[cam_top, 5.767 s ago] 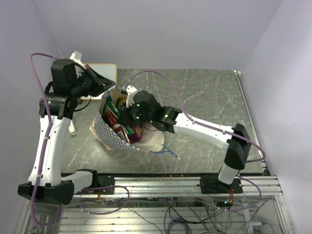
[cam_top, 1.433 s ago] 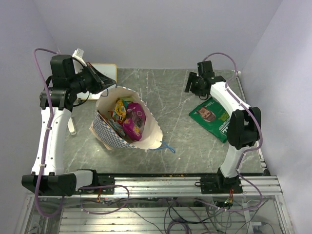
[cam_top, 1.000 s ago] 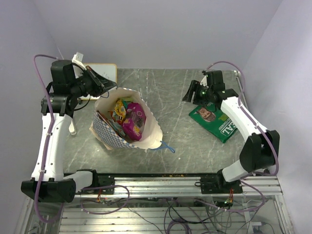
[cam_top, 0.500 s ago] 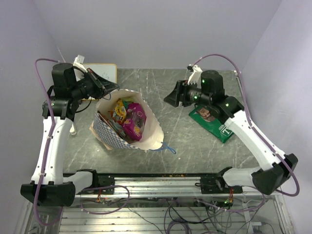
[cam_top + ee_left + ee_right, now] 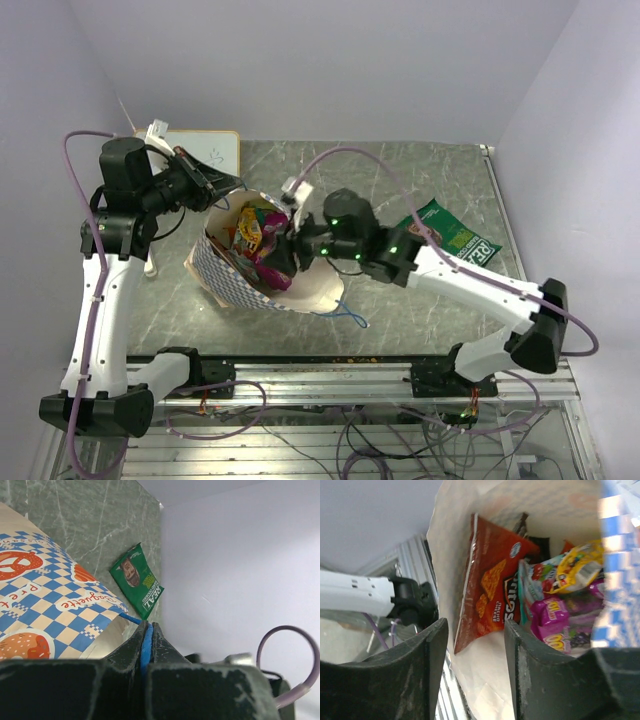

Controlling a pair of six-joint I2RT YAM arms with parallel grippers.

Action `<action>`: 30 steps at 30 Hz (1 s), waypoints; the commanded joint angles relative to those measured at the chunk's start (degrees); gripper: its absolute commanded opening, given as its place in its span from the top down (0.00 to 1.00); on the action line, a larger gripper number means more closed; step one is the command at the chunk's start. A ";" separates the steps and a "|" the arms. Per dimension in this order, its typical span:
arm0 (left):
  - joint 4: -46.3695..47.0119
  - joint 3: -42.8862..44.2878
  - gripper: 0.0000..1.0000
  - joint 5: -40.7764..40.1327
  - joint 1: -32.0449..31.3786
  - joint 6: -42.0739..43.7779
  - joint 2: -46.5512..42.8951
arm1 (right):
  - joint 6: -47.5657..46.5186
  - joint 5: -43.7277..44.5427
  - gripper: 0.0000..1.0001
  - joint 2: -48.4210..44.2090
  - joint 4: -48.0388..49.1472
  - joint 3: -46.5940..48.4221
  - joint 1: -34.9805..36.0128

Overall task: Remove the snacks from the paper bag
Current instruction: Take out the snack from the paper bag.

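Right gripper [image 5: 474, 645] at paper bag [image 5: 312, 290] mouth, part-open, empty.
Left gripper [image 5: 226, 184] clamps cord [image 5: 145, 645]; you straddle the orange-red packet's [image 5: 490, 592] edge.

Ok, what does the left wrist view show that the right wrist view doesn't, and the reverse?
Left wrist only: the green chip bag lying on the table, the checkered outside of the paper bag, and the left gripper shut on the blue cord handle. Right wrist only: the bag's inside, with an orange-red packet, a purple packet and a yellow packet, and the right gripper open at its mouth. Both: the paper bag itself.
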 commanded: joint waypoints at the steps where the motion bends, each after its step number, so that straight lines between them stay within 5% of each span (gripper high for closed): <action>1: 4.46 0.79 0.93 2.11 -0.55 -3.38 -2.13 | -7.75 4.37 0.57 3.48 1.64 2.54 3.65; 17: 8.44 2.55 0.93 1.73 -6.46 -4.03 1.05 | -9.97 1.23 0.54 12.49 4.41 4.29 11.33; 30: 5.35 2.22 0.93 -1.06 -9.70 -1.75 -0.22 | -6.81 21.96 0.36 14.09 4.08 5.57 14.37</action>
